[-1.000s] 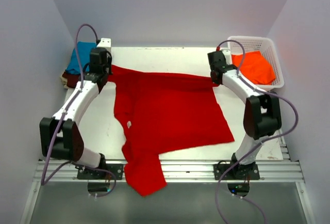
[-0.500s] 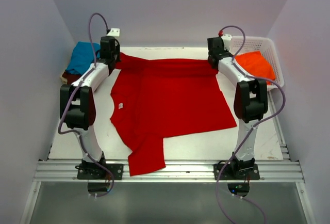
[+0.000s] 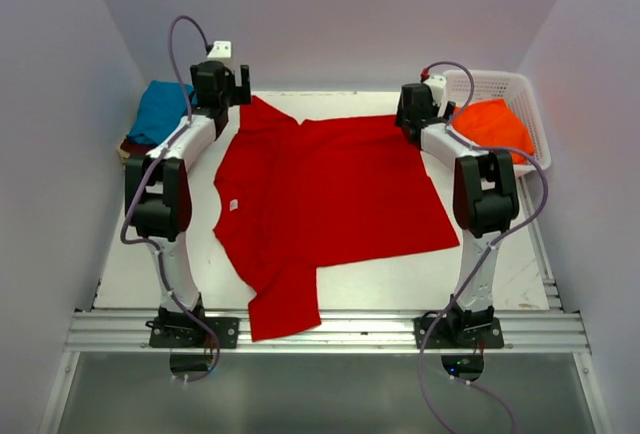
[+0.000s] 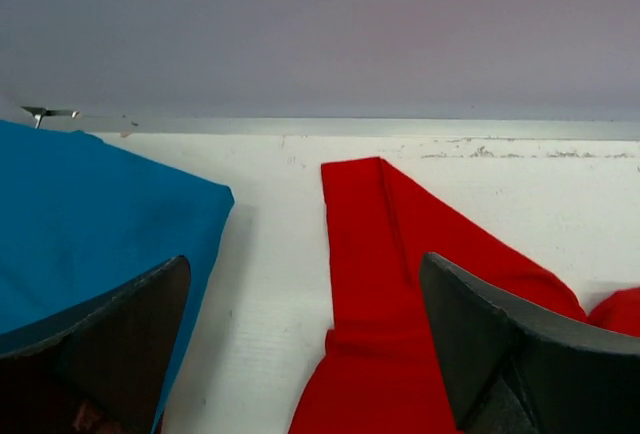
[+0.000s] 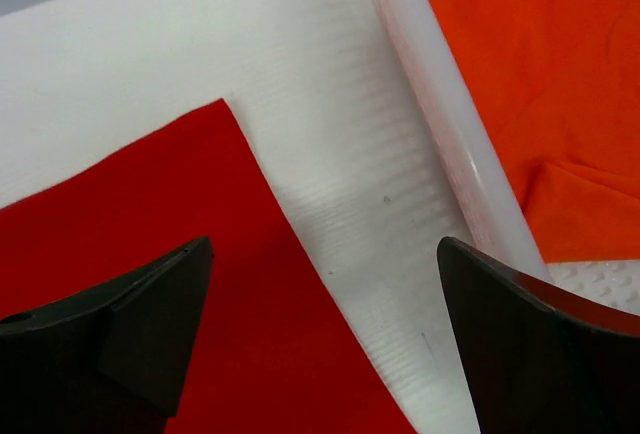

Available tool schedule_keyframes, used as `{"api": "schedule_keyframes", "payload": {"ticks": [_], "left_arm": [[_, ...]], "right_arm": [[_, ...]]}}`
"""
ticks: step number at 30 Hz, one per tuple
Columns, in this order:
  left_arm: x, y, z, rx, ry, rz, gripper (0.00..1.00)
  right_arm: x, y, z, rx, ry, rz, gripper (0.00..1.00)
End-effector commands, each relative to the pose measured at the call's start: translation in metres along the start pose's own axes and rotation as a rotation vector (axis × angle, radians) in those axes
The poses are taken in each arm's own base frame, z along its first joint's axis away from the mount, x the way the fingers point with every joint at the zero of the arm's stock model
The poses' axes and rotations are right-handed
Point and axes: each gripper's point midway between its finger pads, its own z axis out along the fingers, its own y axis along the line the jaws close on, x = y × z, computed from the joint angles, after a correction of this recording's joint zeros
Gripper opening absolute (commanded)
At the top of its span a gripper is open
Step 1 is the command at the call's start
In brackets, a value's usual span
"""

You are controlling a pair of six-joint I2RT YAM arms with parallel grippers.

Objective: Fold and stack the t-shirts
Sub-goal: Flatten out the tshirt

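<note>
Both my arms are stretched out long from their bases, reaching past the near half of the red t-shirt (image 3: 330, 194) to its far edge. My left gripper (image 3: 232, 82) hangs over the shirt's far left corner. My right gripper (image 3: 408, 122) sits low at the shirt's far right corner.

The red t-shirt lies spread on the white table (image 3: 200, 249), with one sleeve pointing toward my bases. A small white tag (image 3: 233, 205) shows at its left side, too small for me to read any writing.

From my left wrist, my left gripper (image 4: 305, 259) stands wide open with nothing between the fingers (image 4: 480, 334). Below the gap runs a narrow folded strip of the red t-shirt (image 4: 370, 254), untouched. The teal t-shirt (image 4: 90, 224) lies just left of it, apart from it. In the top view the teal t-shirt (image 3: 160, 109) rests on a dark maroon one (image 3: 133, 146).

My right gripper (image 5: 324, 241) is also spread wide and holds nothing. The red t-shirt's corner (image 5: 150, 204) lies flat beneath it. Right of that corner stands the white basket (image 5: 430, 84), with the orange t-shirt (image 5: 540, 104) inside it.
</note>
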Motion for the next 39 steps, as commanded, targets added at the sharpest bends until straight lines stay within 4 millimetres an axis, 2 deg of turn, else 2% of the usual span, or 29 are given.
{"api": "schedule_keyframes", "payload": {"ticks": [1,2,3,4,5,6,7,8,9,10,11,12,13,17,20,21,24,31,35,38,39], "left_arm": [[-0.057,0.002,-0.039,-0.001,-0.143,-0.055,1.0],[-0.044,0.002,-0.043,-0.008,-0.111,-0.061,1.0],[-0.04,0.001,-0.054,-0.012,-0.09,-0.064,1.0],[-0.031,0.0,-0.059,-0.018,-0.064,-0.086,1.0],[-0.002,-0.004,-0.065,-0.01,0.01,-0.081,1.0],[0.0,-0.003,-0.076,-0.014,0.016,-0.093,1.0],[0.011,-0.004,-0.081,-0.019,0.039,-0.124,0.99],[0.044,-0.01,-0.088,0.008,0.104,-0.117,0.94],[0.046,-0.011,-0.096,0.02,0.102,-0.131,0.89],[0.057,-0.012,-0.099,0.023,0.122,-0.155,0.69],[0.067,-0.015,-0.102,0.039,0.147,-0.163,0.5],[0.081,-0.016,-0.104,0.043,0.177,-0.169,0.29],[0.087,-0.018,-0.104,0.039,0.193,-0.191,0.0],[0.122,-0.023,-0.096,0.037,0.292,-0.205,0.0],[0.137,-0.027,-0.092,0.043,0.328,-0.223,0.0],[0.145,-0.028,-0.089,0.04,0.346,-0.226,0.0],[0.164,-0.032,-0.086,0.039,0.383,-0.235,0.0],[0.203,-0.035,-0.08,0.03,0.446,-0.247,0.0],[0.212,-0.031,-0.076,0.007,0.457,-0.237,0.0],[0.212,-0.029,-0.068,-0.011,0.465,-0.226,0.0],[0.22,-0.029,-0.064,-0.02,0.485,-0.22,0.0]], "right_arm": [[-0.086,0.002,-0.062,-0.12,-0.228,0.119,0.99],[-0.086,0.005,-0.074,-0.137,-0.237,0.112,0.99],[-0.073,0.004,-0.077,-0.145,-0.22,0.092,0.99],[-0.08,-0.001,-0.091,-0.164,-0.229,0.106,0.99],[-0.076,-0.002,-0.096,-0.168,-0.216,0.111,0.99],[-0.063,-0.006,-0.098,-0.168,-0.182,0.094,0.99],[-0.061,-0.004,-0.104,-0.201,-0.165,0.09,0.99],[-0.053,-0.004,-0.106,-0.214,-0.132,0.076,0.9],[-0.038,-0.002,-0.108,-0.239,-0.08,0.05,0.76],[-0.031,0.002,-0.109,-0.265,-0.057,0.039,0.49],[-0.022,0.004,-0.108,-0.271,-0.02,0.054,0.0],[-0.015,0.004,-0.108,-0.267,0.013,0.057,0.0],[0.0,0.004,-0.108,-0.268,0.063,0.041,0.0],[0.038,0.018,-0.099,-0.322,0.168,0.03,0.0],[0.062,0.023,-0.092,-0.326,0.238,0.009,0.0],[0.076,0.027,-0.087,-0.329,0.283,-0.006,0.0],[0.093,0.031,-0.078,-0.326,0.33,-0.026,0.0],[0.113,0.039,-0.065,-0.324,0.391,-0.05,0.0],[0.114,0.035,-0.063,-0.302,0.385,-0.062,0.0],[0.117,0.031,-0.061,-0.277,0.394,-0.078,0.0],[0.117,0.028,-0.06,-0.259,0.395,-0.085,0.0]]}}
